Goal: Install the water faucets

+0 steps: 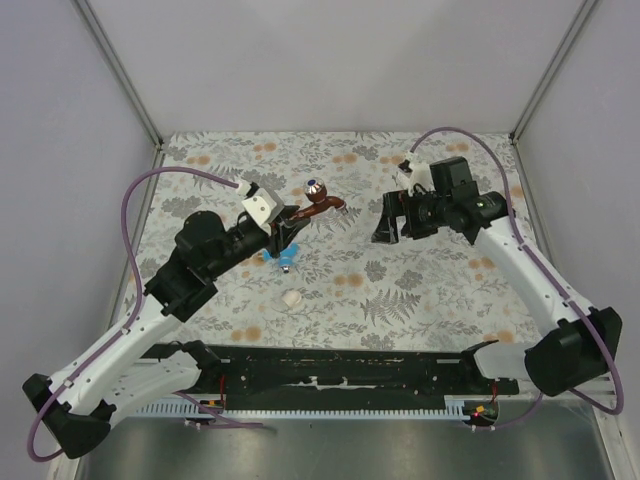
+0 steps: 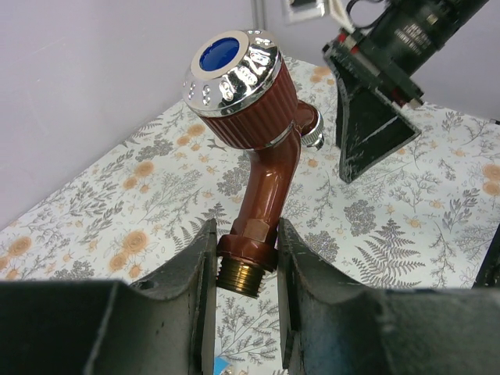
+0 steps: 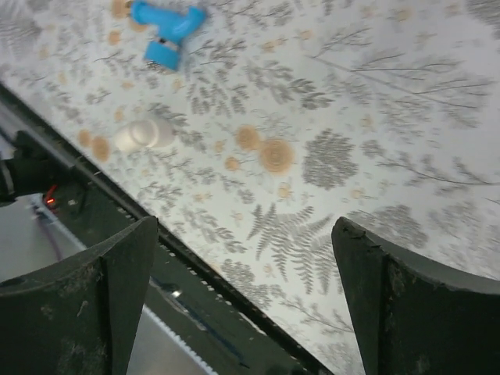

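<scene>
A reddish-brown water faucet point(image 2: 266, 180) with a chrome-capped, blue-centred knob point(image 2: 234, 70) is held above the floral table. My left gripper point(image 2: 244, 250) is shut on its collar just above the brass threaded stem. From above, that faucet point(image 1: 322, 205) sticks out to the right of the left gripper point(image 1: 290, 228). A blue faucet point(image 1: 285, 255) lies on the table under the left gripper and also shows in the right wrist view as the blue faucet point(image 3: 168, 31). My right gripper point(image 1: 388, 218) hangs open to the right of the brown faucet, with nothing between its fingers point(image 3: 244, 234).
A small white plastic fitting point(image 1: 292, 297) lies on the floral cloth in front of the blue faucet; the right wrist view shows this fitting point(image 3: 144, 134) too. A black rail point(image 1: 330, 370) runs along the table's near edge. Grey walls close the back and sides.
</scene>
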`<action>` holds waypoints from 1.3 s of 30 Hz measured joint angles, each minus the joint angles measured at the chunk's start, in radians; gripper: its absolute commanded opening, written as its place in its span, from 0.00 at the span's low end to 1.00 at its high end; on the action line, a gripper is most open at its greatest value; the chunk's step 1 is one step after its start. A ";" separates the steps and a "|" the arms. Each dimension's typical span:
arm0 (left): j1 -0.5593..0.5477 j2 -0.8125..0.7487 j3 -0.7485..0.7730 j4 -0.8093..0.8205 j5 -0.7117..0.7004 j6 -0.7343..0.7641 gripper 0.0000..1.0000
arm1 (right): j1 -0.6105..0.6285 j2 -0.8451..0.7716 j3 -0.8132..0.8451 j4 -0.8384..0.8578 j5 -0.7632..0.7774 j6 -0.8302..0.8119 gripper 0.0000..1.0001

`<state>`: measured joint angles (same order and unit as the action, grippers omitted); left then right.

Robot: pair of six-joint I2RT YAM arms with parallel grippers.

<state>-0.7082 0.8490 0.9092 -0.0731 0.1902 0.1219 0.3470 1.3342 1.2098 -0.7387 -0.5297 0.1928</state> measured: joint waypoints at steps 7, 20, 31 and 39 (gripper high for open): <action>0.000 -0.002 0.000 0.000 -0.003 0.000 0.02 | -0.010 -0.224 0.007 0.011 0.472 -0.026 0.98; 0.000 -0.009 0.000 0.000 0.055 0.000 0.02 | -0.082 -0.496 -0.251 0.288 0.352 -0.047 0.98; 0.000 0.017 0.000 -0.002 0.212 0.002 0.02 | 0.066 -0.359 -0.100 0.528 -0.138 -0.003 0.93; 0.000 0.018 0.000 -0.006 0.258 0.013 0.02 | 0.206 -0.243 -0.040 0.540 -0.208 -0.029 0.78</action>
<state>-0.7082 0.8673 0.9092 -0.0795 0.4484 0.1352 0.5526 1.0912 1.1698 -0.1986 -0.7376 0.1642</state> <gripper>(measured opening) 0.340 0.839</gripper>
